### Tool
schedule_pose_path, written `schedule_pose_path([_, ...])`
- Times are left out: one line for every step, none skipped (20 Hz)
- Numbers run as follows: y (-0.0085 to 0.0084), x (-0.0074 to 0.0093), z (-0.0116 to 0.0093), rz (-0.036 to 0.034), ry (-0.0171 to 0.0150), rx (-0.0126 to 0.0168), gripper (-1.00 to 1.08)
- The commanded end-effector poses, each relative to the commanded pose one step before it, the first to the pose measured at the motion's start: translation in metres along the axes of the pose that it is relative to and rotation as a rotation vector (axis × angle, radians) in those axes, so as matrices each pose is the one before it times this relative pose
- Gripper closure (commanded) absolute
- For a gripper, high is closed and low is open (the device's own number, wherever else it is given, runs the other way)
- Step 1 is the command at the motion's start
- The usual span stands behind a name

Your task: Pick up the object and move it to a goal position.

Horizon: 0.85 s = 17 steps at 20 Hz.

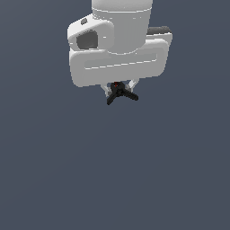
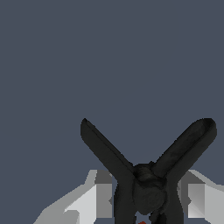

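The exterior view takes in the whole white, boxy gripper (image 1: 119, 88) hanging from the rounded wrist of the white arm (image 1: 121, 22), with a plain dark blue-grey background (image 1: 112, 179) filling everything around and below it. From this distance the object, a tiny black clamp-like thing with thin splayed legs (image 1: 120, 93), is only a small dark shape just under the gripper body, between two short white fingers (image 1: 108, 88). A small red spot shows at its top, right at the fingers, and its legs fan out below, one toward the exterior view's left and one toward the exterior view's right.

The wrist view shows what the exterior view cannot: the clamp (image 2: 146, 183) up close, its two long black legs spreading into a wide V from a rounded hub, and a grey-white finger (image 2: 94, 199) pressed against each side of that hub. The gripper (image 2: 146, 205) is clenched on the clamp's body, the jaws touching it on both sides. A sliver of red-orange sits at the picture's lower edge, beneath the hub.

Whether the clamp hangs clear of any surface cannot be told, since the background carries no shadow or edge. Nothing else appears in either view, and nothing blocks the sight of the clamp apart from the fingers covering its flanks.
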<state>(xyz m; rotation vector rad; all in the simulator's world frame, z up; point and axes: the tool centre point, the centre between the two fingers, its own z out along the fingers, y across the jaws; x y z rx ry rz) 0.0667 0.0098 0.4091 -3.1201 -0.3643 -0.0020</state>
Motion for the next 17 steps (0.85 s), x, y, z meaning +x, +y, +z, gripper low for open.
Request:
schedule_pose_path([0.00276, 0.00004, -0.01541, 0.00018, -0.00127, 0.00016, 1.08])
schedule_pose_path([0.00085, 0.00021, -0.00486, 0.0, 0.0, 0.0, 1.08])
schedule_pose_path([0.00077, 0.00022, -0.00437, 0.0, 0.0, 0.0, 1.08])
schedule_pose_path([0.00069, 0.00021, -0.00391, 0.0, 0.0, 0.0, 1.08])
schedule_pose_path([0.00062, 0.00021, -0.00349, 0.0, 0.0, 0.0, 1.08])
schedule_pose_path([0.00056, 0.00021, -0.00309, 0.0, 0.0, 0.0, 1.08])
schedule_pose_path([0.00049, 0.0002, -0.00271, 0.0, 0.0, 0.0, 1.08])
schedule_pose_path([0.00043, 0.0002, -0.00236, 0.0, 0.0, 0.0, 1.08])
schedule_pose_path([0.00038, 0.00019, -0.00203, 0.0, 0.0, 0.0, 1.08])
schedule_pose_path([0.00032, 0.00018, -0.00172, 0.0, 0.0, 0.0, 1.08])
schedule_pose_path([0.00027, 0.00017, -0.00143, 0.0, 0.0, 0.0, 1.08])
schedule_pose_path([0.00023, 0.00016, -0.00117, 0.0, 0.0, 0.0, 1.08])
schedule_pose_path([0.00018, 0.00014, -0.00092, 0.0, 0.0, 0.0, 1.08])
schedule_pose_path([0.00014, 0.00011, -0.00069, 0.0, 0.0, 0.0, 1.08])
schedule_pose_path([0.0001, 0.00008, -0.00048, 0.0, 0.0, 0.0, 1.08])
schedule_pose_path([0.00006, 0.00005, -0.00028, 0.0, 0.0, 0.0, 1.08])
schedule_pose_path([0.00002, 0.00002, -0.00009, 0.0, 0.0, 0.0, 1.08])
